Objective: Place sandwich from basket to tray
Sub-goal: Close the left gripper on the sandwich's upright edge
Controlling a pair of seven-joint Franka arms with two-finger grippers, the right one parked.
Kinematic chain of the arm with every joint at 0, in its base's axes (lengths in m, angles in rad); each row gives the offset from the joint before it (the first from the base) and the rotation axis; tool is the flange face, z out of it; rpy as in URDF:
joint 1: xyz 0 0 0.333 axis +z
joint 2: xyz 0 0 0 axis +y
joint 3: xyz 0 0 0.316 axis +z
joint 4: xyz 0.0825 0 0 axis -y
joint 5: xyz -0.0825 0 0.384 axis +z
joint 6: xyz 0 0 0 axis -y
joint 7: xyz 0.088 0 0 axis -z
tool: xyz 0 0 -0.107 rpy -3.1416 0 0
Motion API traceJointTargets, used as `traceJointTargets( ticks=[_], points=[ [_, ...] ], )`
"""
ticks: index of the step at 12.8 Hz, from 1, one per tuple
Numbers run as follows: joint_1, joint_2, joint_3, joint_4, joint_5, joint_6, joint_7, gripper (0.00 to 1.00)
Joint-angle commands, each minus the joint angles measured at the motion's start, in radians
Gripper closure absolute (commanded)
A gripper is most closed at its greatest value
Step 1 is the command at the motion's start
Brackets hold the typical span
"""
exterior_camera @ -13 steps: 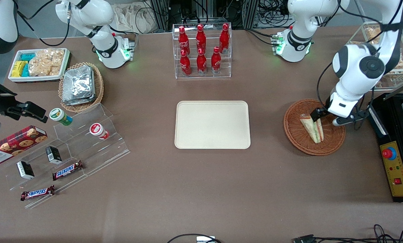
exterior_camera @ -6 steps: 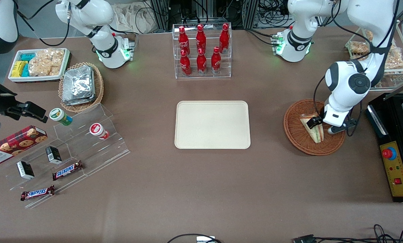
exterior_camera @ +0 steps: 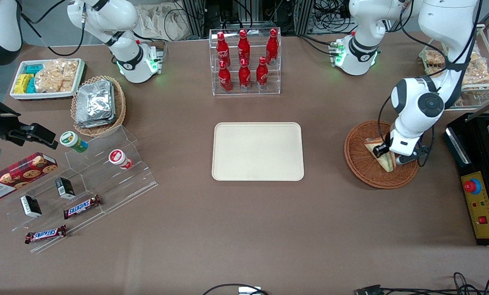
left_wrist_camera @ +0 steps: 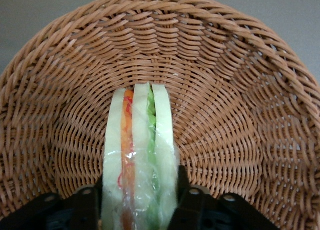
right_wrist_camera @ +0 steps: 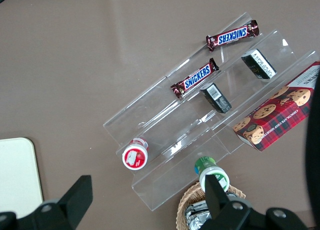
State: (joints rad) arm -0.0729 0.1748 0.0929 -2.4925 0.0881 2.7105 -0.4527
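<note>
Half of the sandwich (exterior_camera: 385, 160) is covered by the gripper (exterior_camera: 387, 154) in the front view; both sit in the basket (exterior_camera: 361, 164), and the tray (exterior_camera: 257, 151) lies well apart toward the parked arm.

From the wrist, black fingers (left_wrist_camera: 186, 200) press both bread sides of the sandwich (left_wrist_camera: 141, 155), so the gripper (left_wrist_camera: 140, 202) is grasping it; the sandwich stands on the basket (left_wrist_camera: 240, 115) weave, its near end cut off.

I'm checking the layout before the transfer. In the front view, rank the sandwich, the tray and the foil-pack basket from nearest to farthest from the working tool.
The tool is down in the reddish basket.
1. Sandwich, between the tool's fingers.
2. Tray, mid-table.
3. Foil-pack basket, toward the parked arm's end.
</note>
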Motion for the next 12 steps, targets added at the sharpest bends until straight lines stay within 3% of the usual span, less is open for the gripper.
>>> traceJointTargets(
  ticks=[1, 5, 7, 10, 12],
  points=[
    [-0.018, 0.005, -0.001, 0.007, -0.005, 0.011, -0.055, 0.90],
    [-0.019, -0.001, -0.002, 0.007, -0.005, 0.003, -0.058, 0.90],
    [-0.021, -0.072, -0.002, 0.009, -0.005, -0.023, -0.046, 0.90],
    [-0.025, -0.280, -0.007, 0.075, 0.002, -0.352, -0.034, 0.95],
    [-0.041, -0.339, -0.012, 0.241, 0.004, -0.640, -0.032, 0.98]
  ],
)
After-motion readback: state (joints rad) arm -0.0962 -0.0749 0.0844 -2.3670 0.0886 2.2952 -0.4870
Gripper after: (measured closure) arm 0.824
